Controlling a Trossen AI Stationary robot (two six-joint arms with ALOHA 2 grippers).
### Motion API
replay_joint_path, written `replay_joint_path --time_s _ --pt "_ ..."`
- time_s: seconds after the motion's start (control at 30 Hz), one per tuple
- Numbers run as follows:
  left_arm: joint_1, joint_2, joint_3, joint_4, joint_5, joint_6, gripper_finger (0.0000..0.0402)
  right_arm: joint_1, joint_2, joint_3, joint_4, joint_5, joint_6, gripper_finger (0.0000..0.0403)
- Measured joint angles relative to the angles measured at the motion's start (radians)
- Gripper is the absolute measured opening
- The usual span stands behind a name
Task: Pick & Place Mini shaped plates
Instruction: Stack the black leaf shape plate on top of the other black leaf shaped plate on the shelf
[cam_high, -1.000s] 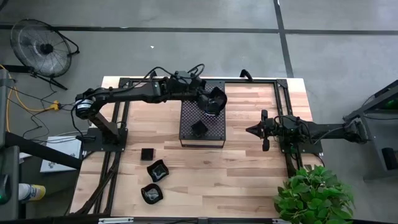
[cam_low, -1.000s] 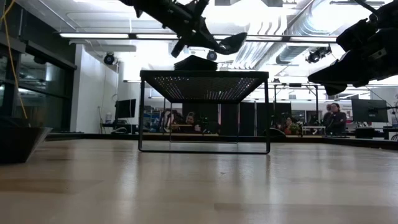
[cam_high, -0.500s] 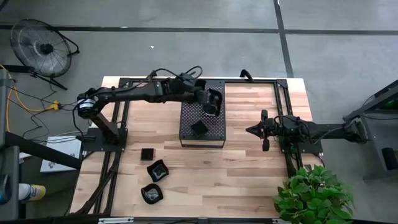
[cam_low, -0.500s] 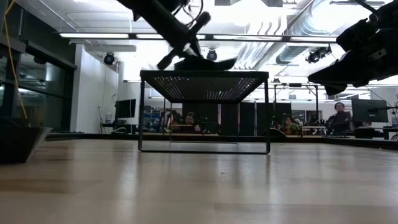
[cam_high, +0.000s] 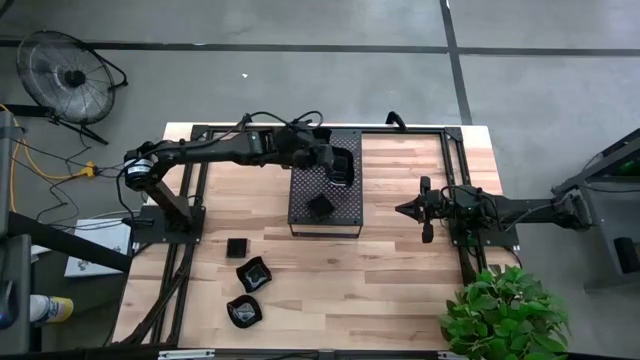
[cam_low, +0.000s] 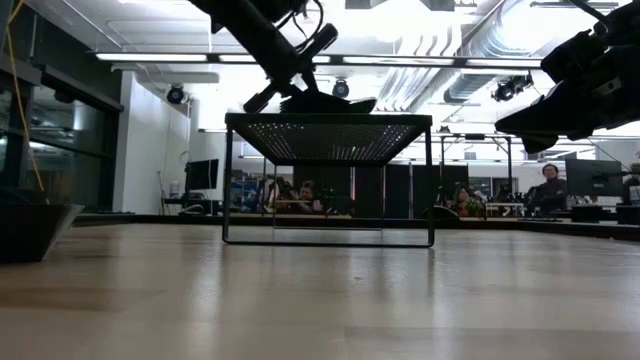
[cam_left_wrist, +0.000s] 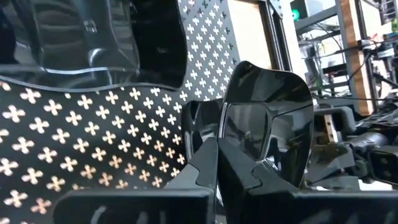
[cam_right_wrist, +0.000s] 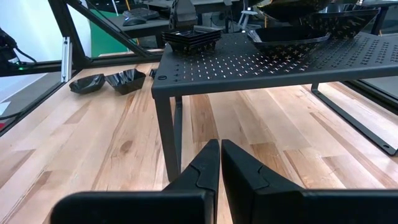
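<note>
Since a second ago the left gripper (cam_high: 335, 165) has drawn back leftward and come lower over the perforated tray (cam_high: 300, 205), and the stack of plates (cam_high: 343, 168) it carried tilted in the air now lies flat on the tray's far right part. In the low view that stack (cam_low: 335, 102) rests on the tray top (cam_low: 330, 119) with the left arm slanting down to it from the upper left. The left wrist view shows the left gripper's fingers (cam_left_wrist: 239, 171) pressed together with no gap, and a glossy plate (cam_left_wrist: 267, 127) stands just beyond their tips; I cannot tell whether they pinch its rim or only touch it. A second glossy dish (cam_left_wrist: 93, 37) lies on the tray beside it.

A square stack of plates (cam_high: 320, 207) sits on the near half of the tray. Three more plates lie on the worktop (cam_high: 400, 260) near and left of the tray: a small square one (cam_high: 236, 247), a wavy-edged one (cam_high: 253, 274) nearer, and a rounded one (cam_high: 244, 311) nearest.

Right gripper (cam_high: 425, 210) waits to the right of the tray, above the worktop, its fingers (cam_right_wrist: 245, 174) closed together on nothing.
</note>
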Motion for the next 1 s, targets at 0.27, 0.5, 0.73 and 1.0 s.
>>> replay_joint_path --time_s 0.27,0.5,0.73,1.0 --pt "-0.052 0.0 0.0 -0.009 -0.003 -0.157 0.0 0.0 0.0 0.0 0.0 0.0 0.0 0.0012" --pt "-0.059 0.0 0.0 -0.042 -0.031 -0.266 0.0 0.0 0.0 0.0 0.0 0.0 0.0 0.0012" --pt "-0.059 0.0 0.0 -0.043 -0.026 -0.284 0.0 0.0 0.0 0.0 0.0 0.0 0.0 0.0012" --pt "-0.059 0.0 0.0 -0.052 -0.029 -0.334 0.0 0.0 0.0 0.0 0.0 0.0 0.0 0.0012"
